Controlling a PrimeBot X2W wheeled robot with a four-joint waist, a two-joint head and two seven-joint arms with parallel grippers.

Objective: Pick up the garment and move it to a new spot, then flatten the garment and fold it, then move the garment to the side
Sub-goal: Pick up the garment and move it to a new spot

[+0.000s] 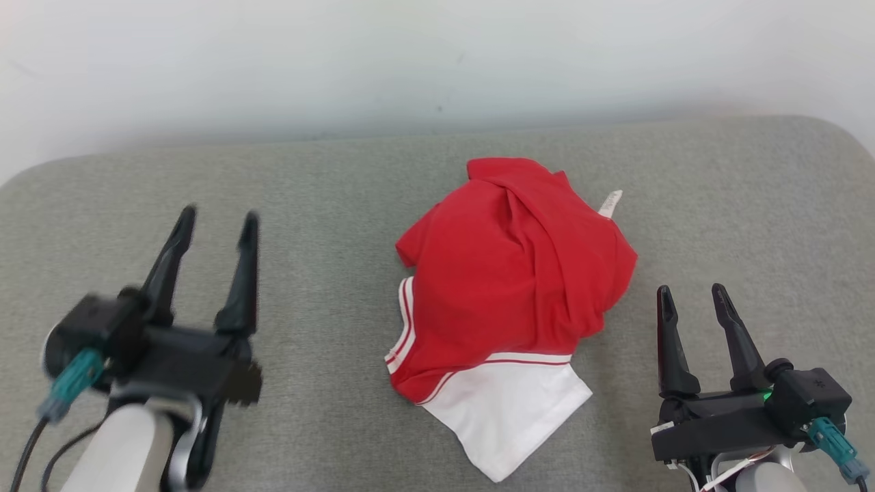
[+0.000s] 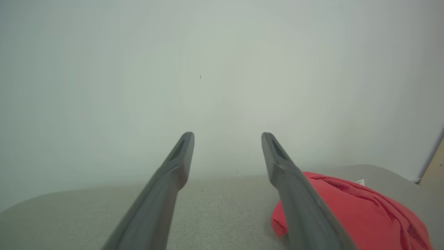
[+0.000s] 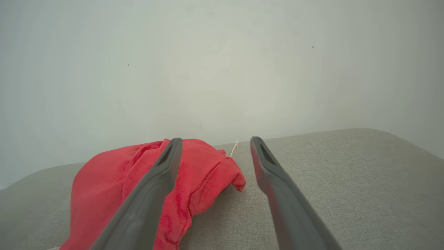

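**Operator:** Report the near edge first.

**Technician:** The left gripper [image 1: 219,215], two long dark tapered fingers on a black body, is over the near left part of the grey woven fabric surface [image 1: 321,198]. Its fingers are spread wide with nothing between them. Its outline is blurred in the head view, but it is held clear of the surface. The right gripper [image 1: 691,292], of the same build, is at the near right corner. Its fingers are also spread wide and hold nothing.

**Operator:** Where is the task item?

**Technician:** The crumpled red cloth garment [image 1: 513,287], with a white panel and red-and-white striped trim, lies between the two grippers. It is right of centre, apart from both and nearer the right gripper. The white panel points toward the near edge. The red bulk is heaped behind it. In the right wrist view, one finger passes in front of the red cloth without closing on it.

**Operator:** And further back?

**Technician:** A small white sewn-in label [image 1: 610,203] projects from the far right side of the heap. The grey surface continues to its rounded far edge, where it meets a plain pale wall [image 1: 437,55].
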